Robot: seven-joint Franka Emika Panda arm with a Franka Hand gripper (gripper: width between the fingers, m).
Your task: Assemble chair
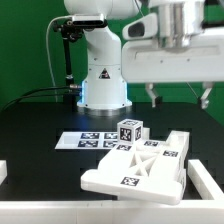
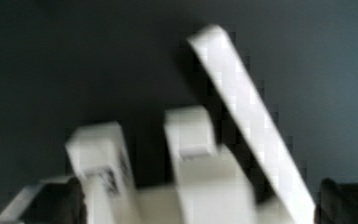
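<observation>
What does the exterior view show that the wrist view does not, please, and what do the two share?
Only the exterior view shows the robot base, the marker board flat on the black table, a tagged cube-like part standing behind the large slotted white chair panel, and the end effector hanging above, apart from the parts. Only the wrist view shows a close, blurred look at white posts and a slanted white bar. Both share white chair parts against a dark surface.
</observation>
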